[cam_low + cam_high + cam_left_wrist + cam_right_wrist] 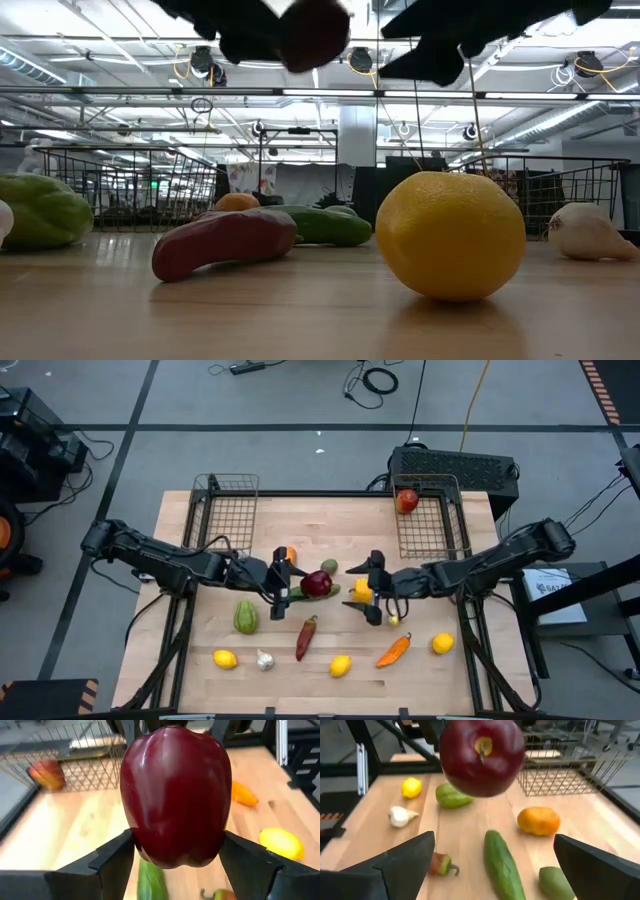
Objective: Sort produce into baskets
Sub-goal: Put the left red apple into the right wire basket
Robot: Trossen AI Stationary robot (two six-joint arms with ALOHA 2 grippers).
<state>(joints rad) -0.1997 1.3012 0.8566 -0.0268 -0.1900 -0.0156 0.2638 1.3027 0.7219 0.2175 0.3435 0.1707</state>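
My left gripper [298, 584] is shut on a dark red apple [317, 583] above the middle of the table; the apple also shows in the left wrist view [175, 795], the right wrist view [481, 755] and the low view [312, 35]. My right gripper [362, 592] is open just to the right of the apple, facing it and touching nothing. Something yellow [362, 591] shows between or under its fingers; I cannot tell which. Two wire baskets stand at the far edge. The left basket [228, 510] holds nothing that I can see. The right basket [432, 525] holds a red apple [406, 501]. My left gripper pinches the dark red apple between its two fingers, on two opposite sides [134, 837] of its lower half. The fingers come level from the table's left. The apple is lifted clear of the table, its stem end [483, 745] turned toward the table's right.
On the table lie a cucumber [298, 593], an avocado [329, 567], an orange fruit [290, 553], a green squash [246, 617], a red chilli [306, 638], a garlic [265, 659], an orange pepper [394, 650] and three lemons [225, 658] [341, 666] [443, 643]. A black box [455, 465] stands behind the right basket.
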